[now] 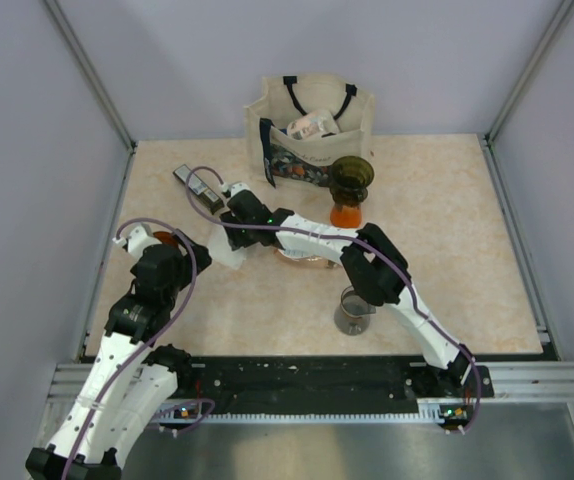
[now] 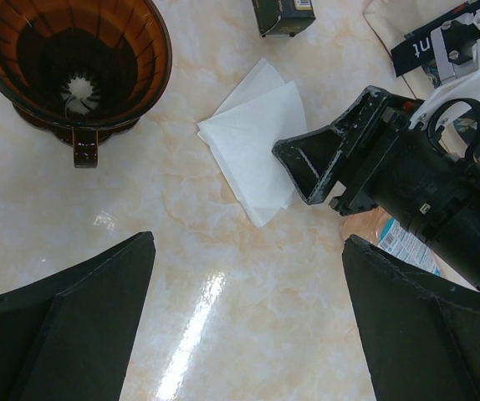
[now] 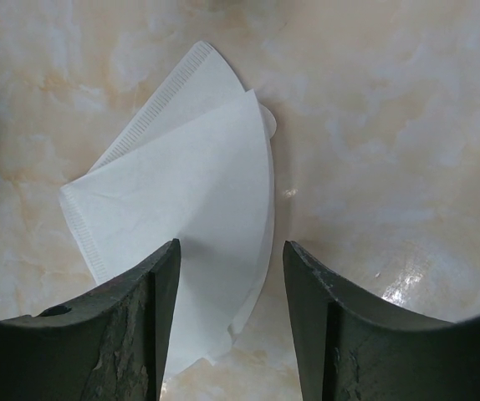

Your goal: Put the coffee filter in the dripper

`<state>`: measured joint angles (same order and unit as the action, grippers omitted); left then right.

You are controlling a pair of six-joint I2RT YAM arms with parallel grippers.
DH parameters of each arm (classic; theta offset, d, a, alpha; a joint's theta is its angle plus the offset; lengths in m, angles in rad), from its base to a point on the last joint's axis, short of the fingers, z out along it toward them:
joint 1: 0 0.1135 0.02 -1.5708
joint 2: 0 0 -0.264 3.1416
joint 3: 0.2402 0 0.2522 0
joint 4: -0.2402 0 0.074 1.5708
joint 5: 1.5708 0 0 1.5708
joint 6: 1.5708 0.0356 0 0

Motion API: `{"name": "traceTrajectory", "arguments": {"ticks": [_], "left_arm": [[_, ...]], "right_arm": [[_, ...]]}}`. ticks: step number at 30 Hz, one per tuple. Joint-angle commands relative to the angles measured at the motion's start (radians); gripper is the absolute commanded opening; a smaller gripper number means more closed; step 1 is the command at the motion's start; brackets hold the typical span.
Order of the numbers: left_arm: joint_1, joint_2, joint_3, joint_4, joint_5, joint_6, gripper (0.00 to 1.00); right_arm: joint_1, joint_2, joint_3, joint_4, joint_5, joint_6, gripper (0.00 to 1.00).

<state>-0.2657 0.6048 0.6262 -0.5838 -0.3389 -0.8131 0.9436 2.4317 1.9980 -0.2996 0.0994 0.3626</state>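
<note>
Looked like a robotics lab cell: plain grey wall panels (image 1: 27, 120), silver aluminium corner posts (image 1: 87, 70), white-and-black robot arms (image 1: 312, 238) bolted to a black base rail (image 1: 307, 375) (beige marble-look tabletop (image 1: 447, 230), though).

The work surface is a table (image 1: 447, 250) with a pale beige, marble-patterned top veined in cream and light orange. Plain lavender-grey panels close it in: a back wall (image 1: 297, 50), a left wall (image 1: 27, 200) and a right wall (image 1: 567, 200), joined at the corners by slanting metal posts (image 1: 87, 70). Along the near edge runs a black rail (image 1: 307, 375), with a brushed grey metal plate (image 1: 367, 450) below it. Overhead light leaves a bright white glare streak (image 2: 194, 326) on the glossy top.
</note>
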Motion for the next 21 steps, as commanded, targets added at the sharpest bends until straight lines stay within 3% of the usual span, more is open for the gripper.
{"name": "traceTrajectory", "arguments": {"ticks": [1, 21], "left_arm": [[0.005, -0.004, -0.011, 0.03, -0.023, -0.008, 0.99], [0.005, -0.01, -0.011, 0.029, -0.037, -0.012, 0.99]], "right_arm": [[0.014, -0.095, 0.039, 0.043, -0.015, 0.007, 0.52], [0.012, -0.076, 0.008, 0.074, -0.043, 0.024, 0.49]]}}
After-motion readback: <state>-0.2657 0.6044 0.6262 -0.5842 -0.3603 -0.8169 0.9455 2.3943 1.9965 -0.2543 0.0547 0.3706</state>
